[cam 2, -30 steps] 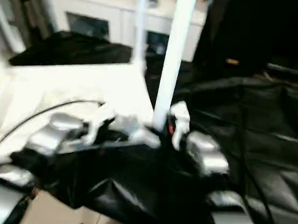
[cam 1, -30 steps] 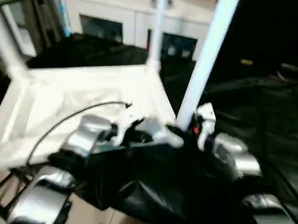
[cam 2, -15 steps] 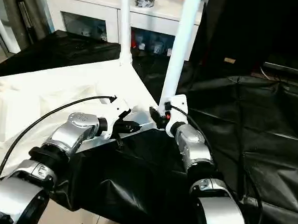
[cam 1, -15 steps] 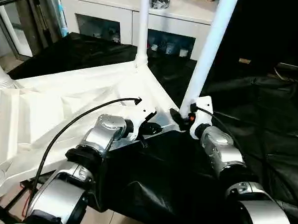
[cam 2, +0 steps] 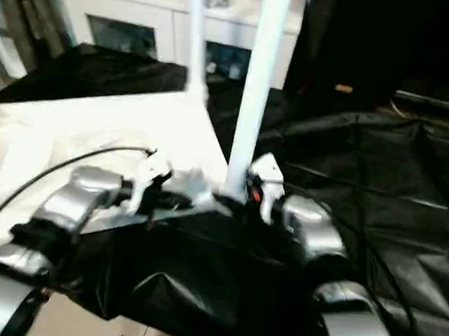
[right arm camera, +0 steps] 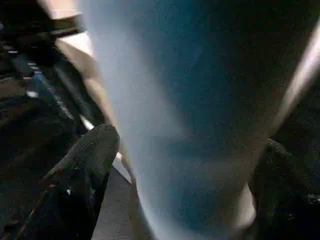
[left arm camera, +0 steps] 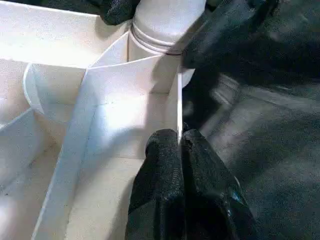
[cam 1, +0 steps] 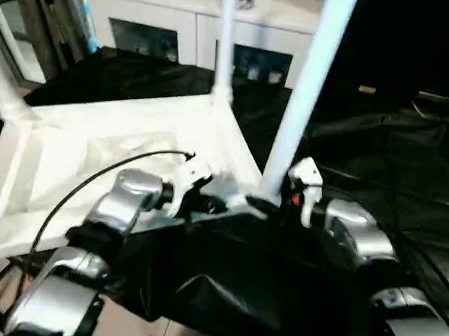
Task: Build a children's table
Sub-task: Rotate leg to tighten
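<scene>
Lying upside down on black sheeting [cam 1: 375,168]: children's table [cam 1: 82,153], white, ribbed underside up. Near corner leg [cam 1: 303,97] standing upright in its socket; a second leg [cam 1: 225,47] upright at the far corner. White cabinet [cam 1: 187,23] behind (glass doors). Left gripper [left arm camera: 181,145]: fingers pressed together on the table's thin rim beside the near socket. Right gripper [cam 1: 283,197]: fingers [right arm camera: 90,160] spread either side of the near leg.

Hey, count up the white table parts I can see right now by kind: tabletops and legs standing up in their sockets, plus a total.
White plastic rectangular tabletop, lying underside up: 1
White tapered tube legs standing in corner sockets: 3 (near, far, left edge)
Total: 4
</scene>
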Controlling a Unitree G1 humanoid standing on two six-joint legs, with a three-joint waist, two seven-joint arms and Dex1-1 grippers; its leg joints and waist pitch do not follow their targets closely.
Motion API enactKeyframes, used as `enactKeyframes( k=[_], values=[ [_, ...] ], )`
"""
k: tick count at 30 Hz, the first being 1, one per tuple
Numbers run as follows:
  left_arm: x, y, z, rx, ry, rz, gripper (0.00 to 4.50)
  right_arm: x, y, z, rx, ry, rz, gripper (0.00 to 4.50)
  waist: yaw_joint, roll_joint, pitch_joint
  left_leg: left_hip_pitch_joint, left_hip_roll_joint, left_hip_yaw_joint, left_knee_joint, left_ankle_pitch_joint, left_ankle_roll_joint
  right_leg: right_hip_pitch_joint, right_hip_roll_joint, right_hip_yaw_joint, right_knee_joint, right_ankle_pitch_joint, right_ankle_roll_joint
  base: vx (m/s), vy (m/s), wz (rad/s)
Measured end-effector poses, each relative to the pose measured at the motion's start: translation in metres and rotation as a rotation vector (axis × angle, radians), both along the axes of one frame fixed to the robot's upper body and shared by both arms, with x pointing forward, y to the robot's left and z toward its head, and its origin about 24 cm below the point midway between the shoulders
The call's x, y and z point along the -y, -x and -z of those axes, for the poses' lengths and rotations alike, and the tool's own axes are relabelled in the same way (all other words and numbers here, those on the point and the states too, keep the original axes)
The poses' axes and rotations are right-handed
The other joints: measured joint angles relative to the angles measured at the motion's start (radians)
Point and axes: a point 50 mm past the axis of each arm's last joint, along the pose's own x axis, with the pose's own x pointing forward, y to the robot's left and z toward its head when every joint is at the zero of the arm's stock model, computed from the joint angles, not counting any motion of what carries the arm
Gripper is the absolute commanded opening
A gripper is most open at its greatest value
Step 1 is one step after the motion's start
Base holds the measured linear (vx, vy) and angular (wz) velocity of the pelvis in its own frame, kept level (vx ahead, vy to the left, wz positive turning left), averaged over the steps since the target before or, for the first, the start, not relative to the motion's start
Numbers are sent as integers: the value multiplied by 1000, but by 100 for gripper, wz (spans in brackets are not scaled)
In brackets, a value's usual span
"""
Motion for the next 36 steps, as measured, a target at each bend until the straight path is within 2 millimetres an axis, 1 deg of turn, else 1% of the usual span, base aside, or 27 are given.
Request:
enactKeyframes(
  k=[1,4,5,6,8,11,15,18,21,22,24,27,29,32,34,36],
  values=[
    [-3,3,0,-6,-4,22,0,0,3,0,-13,-5,-38,352,2,0,0,0,0,0,0,0,0,0,0,0,0,0,0,0,0,0],
    [-10,7,-1,-29,-9,68,0,1,9,-1,-49,-23,-95,347,4,0,0,0,0,0,0,0,0,0,0,0,0,0,0,0,0,0],
    [-10,8,-1,-33,-9,73,0,1,9,-1,-57,-29,-104,336,5,0,0,0,0,0,0,0,0,0,0,0,0,0,0,0,0,0],
    [-11,9,-1,-36,-11,78,0,1,10,-1,-61,-31,-112,314,5,-1,0,0,0,0,0,0,0,0,0,0,0,0,0,0,0,0],
    [-11,10,-1,-42,-15,92,0,2,11,-2,-70,-31,-121,309,6,-1,1,0,0,0,0,0,0,0,0,0,0,0,0,0,0,0],
    [-12,11,-1,-49,-13,101,0,3,13,-2,-71,-33,-133,277,7,-1,1,0,0,0,0,0,0,0,0,0,0,0,0,0,0,0],
    [-11,11,-3,-46,-11,107,0,1,13,-5,-69,-29,-143,270,9,-1,1,0,0,0,0,0,0,0,0,0,0,0,0,0,0,0],
    [-9,10,-2,-45,-7,94,0,1,14,-4,-72,-26,-136,262,14,-1,1,0,0,0,0,0,0,0,-1,0,0,0,0,0,0,0],
    [-4,7,1,-29,6,35,0,3,10,-2,-64,-22,-57,262,17,-1,1,1,0,1,0,0,-1,1,-1,0,2,0,0,0,0,0],
    [-3,6,2,-19,7,6,0,2,8,0,-55,-19,-5,261,16,-1,1,2,0,0,0,0,-1,2,-1,0,2,1,0,0,0,0],
    [2,-2,3,10,-5,-67,0,-3,-3,2,-38,-12,131,261,7,-2,1,4,0,-1,0,0,-1,3,-1,0,3,1,-1,0,0,0],
    [15,-10,4,45,-14,-143,0,-6,-16,3,-26,2,310,257,-3,-2,1,4,-1,-3,0,0,-1,2,-1,1,2,1,0,0,0,0],
    [22,-12,6,51,-4,-194,0,-8,-21,4,-25,7,400,255,-4,-2,0,4,-1,-3,-1,0,-1,3,-1,1,2,2,1,0,0,0],
    [39,-20,6,72,-5,-293,0,-15,-32,2,-31,14,600,255,-2,-1,0,4,-2,-3,-2,0,-1,3,-1,1,2,3,0,0,0,0],
    [44,-21,6,79,-3,-316,0,-17,-35,2,-22,25,662,255,-1,-1,0,4,-2,-3,-2,0,-1,3,-1,1,2,3,0,0,0,0],
    [46,-21,7,81,1,-325,0,-18,-36,3,-14,31,684,255,-1,-1,-1,4,-2,-3,-2,0,-1,3,-1,1,2,3,0,0,0,0]
  ],
)
